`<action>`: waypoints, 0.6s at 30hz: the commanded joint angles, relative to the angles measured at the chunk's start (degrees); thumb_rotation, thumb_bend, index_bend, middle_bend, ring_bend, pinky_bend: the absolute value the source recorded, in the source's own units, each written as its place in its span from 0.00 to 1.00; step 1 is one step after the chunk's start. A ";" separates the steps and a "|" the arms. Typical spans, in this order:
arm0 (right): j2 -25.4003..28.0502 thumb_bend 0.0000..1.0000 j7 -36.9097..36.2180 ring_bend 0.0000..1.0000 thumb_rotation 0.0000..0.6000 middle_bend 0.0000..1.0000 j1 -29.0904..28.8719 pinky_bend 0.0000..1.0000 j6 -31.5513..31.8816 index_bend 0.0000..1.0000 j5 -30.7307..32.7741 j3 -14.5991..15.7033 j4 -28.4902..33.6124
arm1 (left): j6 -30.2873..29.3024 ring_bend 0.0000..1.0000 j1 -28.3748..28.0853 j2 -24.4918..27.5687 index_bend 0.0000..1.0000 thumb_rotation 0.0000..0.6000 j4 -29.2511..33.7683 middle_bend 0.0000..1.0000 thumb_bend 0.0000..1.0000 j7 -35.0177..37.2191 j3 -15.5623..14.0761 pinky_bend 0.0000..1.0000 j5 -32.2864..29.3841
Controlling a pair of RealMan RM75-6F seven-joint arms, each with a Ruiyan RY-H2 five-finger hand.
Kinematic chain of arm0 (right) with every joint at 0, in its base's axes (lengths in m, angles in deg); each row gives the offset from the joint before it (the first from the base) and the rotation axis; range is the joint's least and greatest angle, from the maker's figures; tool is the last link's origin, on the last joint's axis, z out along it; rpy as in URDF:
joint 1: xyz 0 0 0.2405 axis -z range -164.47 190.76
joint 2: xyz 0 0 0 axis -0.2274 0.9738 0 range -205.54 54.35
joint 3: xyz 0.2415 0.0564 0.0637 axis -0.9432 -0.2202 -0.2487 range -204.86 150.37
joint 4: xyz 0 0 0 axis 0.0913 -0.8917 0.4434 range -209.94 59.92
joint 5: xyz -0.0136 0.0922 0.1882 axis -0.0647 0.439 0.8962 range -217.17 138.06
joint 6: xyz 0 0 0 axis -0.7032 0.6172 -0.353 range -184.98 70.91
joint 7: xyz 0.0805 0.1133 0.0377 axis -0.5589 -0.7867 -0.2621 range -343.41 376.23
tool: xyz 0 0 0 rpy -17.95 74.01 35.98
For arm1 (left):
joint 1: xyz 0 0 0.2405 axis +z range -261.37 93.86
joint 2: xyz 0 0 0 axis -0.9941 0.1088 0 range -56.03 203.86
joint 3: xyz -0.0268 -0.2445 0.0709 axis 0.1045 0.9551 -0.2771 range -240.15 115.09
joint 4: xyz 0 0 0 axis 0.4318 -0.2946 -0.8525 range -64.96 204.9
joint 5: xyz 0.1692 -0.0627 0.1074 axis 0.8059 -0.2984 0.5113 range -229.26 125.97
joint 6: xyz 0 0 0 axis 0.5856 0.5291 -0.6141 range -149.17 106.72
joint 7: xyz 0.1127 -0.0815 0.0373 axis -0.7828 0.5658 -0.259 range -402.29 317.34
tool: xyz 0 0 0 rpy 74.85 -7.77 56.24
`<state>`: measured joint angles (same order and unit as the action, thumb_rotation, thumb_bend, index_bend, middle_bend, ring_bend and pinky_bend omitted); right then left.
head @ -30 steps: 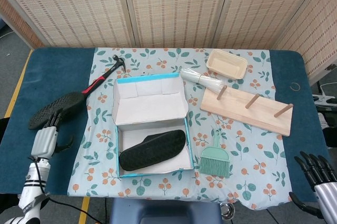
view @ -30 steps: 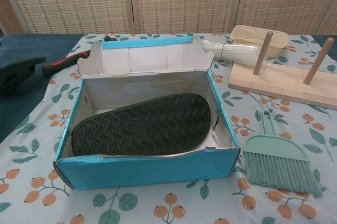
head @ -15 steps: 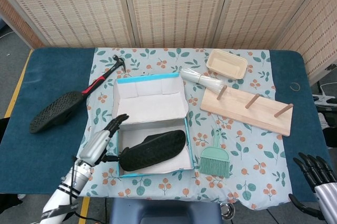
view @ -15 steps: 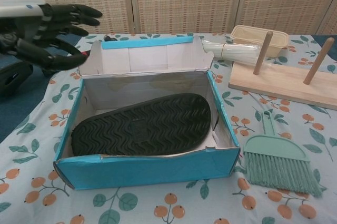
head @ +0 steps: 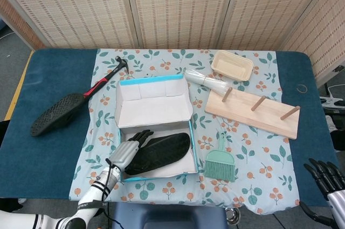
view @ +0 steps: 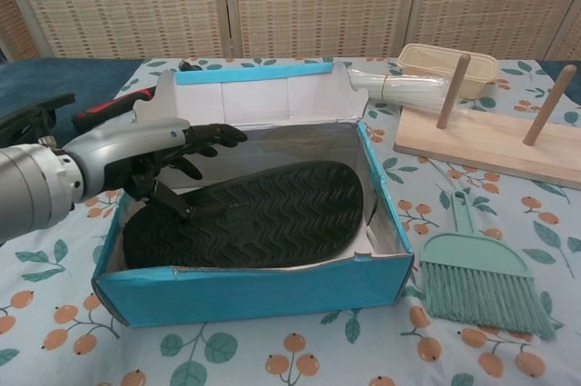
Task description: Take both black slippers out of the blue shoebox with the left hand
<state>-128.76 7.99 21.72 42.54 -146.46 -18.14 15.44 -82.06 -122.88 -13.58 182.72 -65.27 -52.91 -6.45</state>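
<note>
**Now: left hand inside the shoebox, over the slipper**

The left hand reaches over the left wall of the shoebox, fingers spread and holding nothing. Its thumb points down at the heel end of the slipper; whether it touches the sole cannot be told. That slipper lies sole-up and fills most of the box floor, with thin strips of white cardboard showing along the far wall and at the right end. The lid stands open at the back.

The other slipper lies sole-up on the blue table, well to the left of the box and near the table's left edge. A hammer lies between it and the lid. A brush sits just right of the box.

The right hand shows at the lower right corner, past the cloth's edge, fingers apart and empty.
</note>
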 commanded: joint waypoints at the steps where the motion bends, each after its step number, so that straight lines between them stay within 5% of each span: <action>1: -0.01 0.22 0.02 0.00 0.78 0.00 0.03 0.00 0.04 0.00 -0.08 0.03 0.00 | 0.54 0.00 -0.58 -0.15 0.00 1.00 -0.53 0.00 0.38 -0.25 -0.14 0.19 -1.11; 11: -0.29 0.22 1.15 0.00 0.77 0.00 0.33 0.00 0.19 0.00 -0.05 0.01 0.36 | 3.98 0.19 -6.21 2.85 0.14 1.00 0.80 0.21 0.35 -5.80 -1.12 0.30 -14.39; 18: -0.29 0.22 1.26 0.00 0.78 0.00 0.36 0.00 0.19 0.00 0.32 -0.19 0.41 | 2.83 0.31 -8.17 2.87 0.33 1.00 1.21 0.40 0.34 -7.08 -2.15 0.36 -16.73</action>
<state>-129.06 9.25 22.09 42.73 -146.14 -18.32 15.85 -79.06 -130.90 -10.66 183.90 -72.34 -54.97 -23.11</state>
